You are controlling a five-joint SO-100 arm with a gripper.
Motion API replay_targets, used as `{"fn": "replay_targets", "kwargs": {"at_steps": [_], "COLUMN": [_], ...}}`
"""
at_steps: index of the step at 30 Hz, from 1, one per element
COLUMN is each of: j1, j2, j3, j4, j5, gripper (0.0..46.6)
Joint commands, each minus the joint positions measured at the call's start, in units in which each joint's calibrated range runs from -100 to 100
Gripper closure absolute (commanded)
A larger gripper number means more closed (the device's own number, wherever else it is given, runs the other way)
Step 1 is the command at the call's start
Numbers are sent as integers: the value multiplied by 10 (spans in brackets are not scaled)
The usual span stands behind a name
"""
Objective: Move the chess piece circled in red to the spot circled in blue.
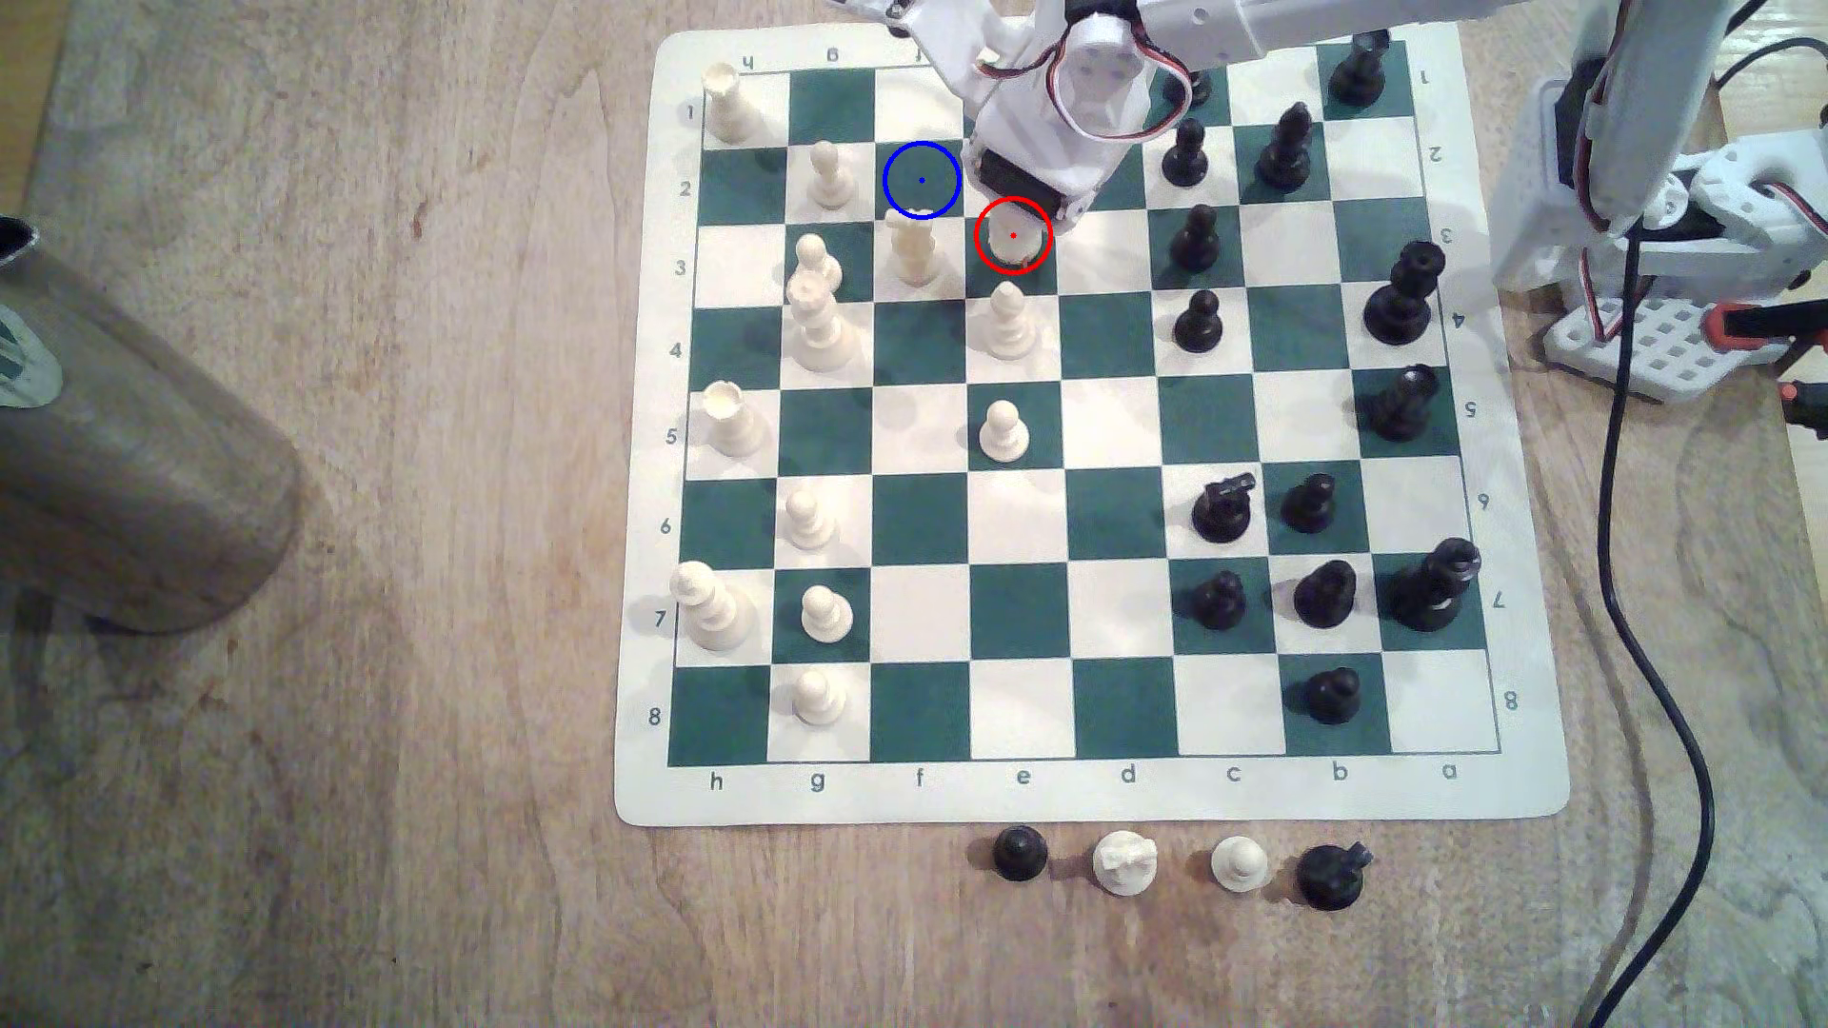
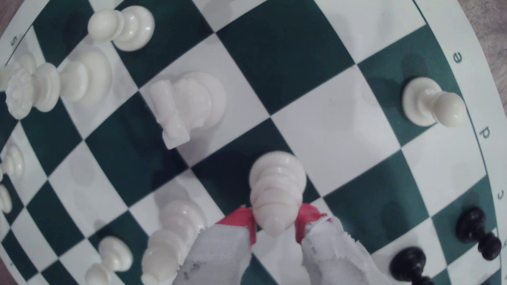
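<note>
A white pawn [image 1: 1003, 432] is standing nearest, then a white bishop [image 1: 1008, 321]; beyond it the chess piece [image 1: 1016, 240] is sitting on its red-ringed green square, the gripper [image 2: 275, 227] clamping its upper body between red pads [image 2: 304, 219]. The spot [image 1: 921, 180] is lying just farther, toward the exterior view's left.

Gripper [image 2: 275, 228]: over the far end of the board [image 1: 1088, 791], one jaw on each side of the chess piece [image 2: 277, 189], both touching it near its top.
Chess piece: between the jaws, standing on its square.
Spot [image 1: 921, 180]: one square off cornerwise from the jaws, toward the exterior view's left and the far edge.
Knight [image 1: 912, 247]: just beside the jaws, on the exterior view's left, right below the spot.
Bishop [image 1: 1008, 321]: one square nearer than the jaws, same column.
Four loose pieces [image 1: 1177, 865]: off the board, in a row along its near edge, well apart from the jaws.
</note>
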Motion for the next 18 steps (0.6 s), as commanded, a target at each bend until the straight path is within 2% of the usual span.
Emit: {"fn": "replay_targets", "kwargs": {"at_steps": [1, 5, 18], "j1": [-3, -3, 5], "j2": [-9, -9, -10], "j3": [-59, -60, -52], "j4": [-6, -20, -30], "j5": [0, -1, 10], "gripper": [352, 321, 336]}}
